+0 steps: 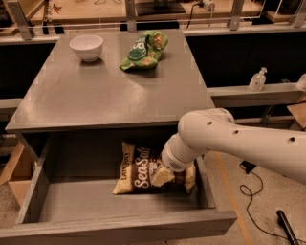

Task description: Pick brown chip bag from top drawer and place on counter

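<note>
The brown chip bag (139, 172) with white "Sea Salt" lettering lies flat in the open top drawer (119, 225), toward its right side. The white arm reaches in from the right. My gripper (161, 176) hangs from the wrist and rests on the right half of the bag, covering part of it. The grey counter (110, 91) is above the drawer.
A white bowl (86, 47) and a green chip bag (143, 49) sit at the back of the counter. A pale wooden bench (143, 12) with metal posts runs behind. A sanitizer bottle (257, 79) stands on a ledge at right. Cables lie on the floor at right.
</note>
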Available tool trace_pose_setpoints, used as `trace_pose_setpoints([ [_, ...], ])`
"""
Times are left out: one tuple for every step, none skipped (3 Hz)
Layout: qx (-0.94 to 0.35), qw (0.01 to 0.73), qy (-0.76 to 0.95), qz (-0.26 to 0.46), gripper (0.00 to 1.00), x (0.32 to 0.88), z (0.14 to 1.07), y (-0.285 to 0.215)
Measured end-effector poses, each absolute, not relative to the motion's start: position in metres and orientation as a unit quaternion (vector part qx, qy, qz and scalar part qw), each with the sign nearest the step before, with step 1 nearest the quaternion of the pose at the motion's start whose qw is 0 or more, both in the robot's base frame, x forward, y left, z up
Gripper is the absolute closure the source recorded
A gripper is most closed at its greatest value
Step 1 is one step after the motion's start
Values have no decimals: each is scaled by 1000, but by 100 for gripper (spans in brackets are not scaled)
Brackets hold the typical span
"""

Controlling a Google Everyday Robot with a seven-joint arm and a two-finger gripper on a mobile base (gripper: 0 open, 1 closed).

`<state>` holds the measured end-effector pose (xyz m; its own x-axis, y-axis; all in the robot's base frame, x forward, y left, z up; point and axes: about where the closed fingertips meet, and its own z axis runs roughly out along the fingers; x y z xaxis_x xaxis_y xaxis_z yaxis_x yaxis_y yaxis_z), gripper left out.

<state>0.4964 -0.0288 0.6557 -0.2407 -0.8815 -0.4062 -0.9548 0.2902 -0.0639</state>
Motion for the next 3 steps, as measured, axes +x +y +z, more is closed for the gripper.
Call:
trace_pose_setpoints([
  [-583,189,784,97,64,495,653,-33],
  [-578,196,787,86,87,485,667,-49],
  [-569,220,789,74,100,473,703,-73],
])
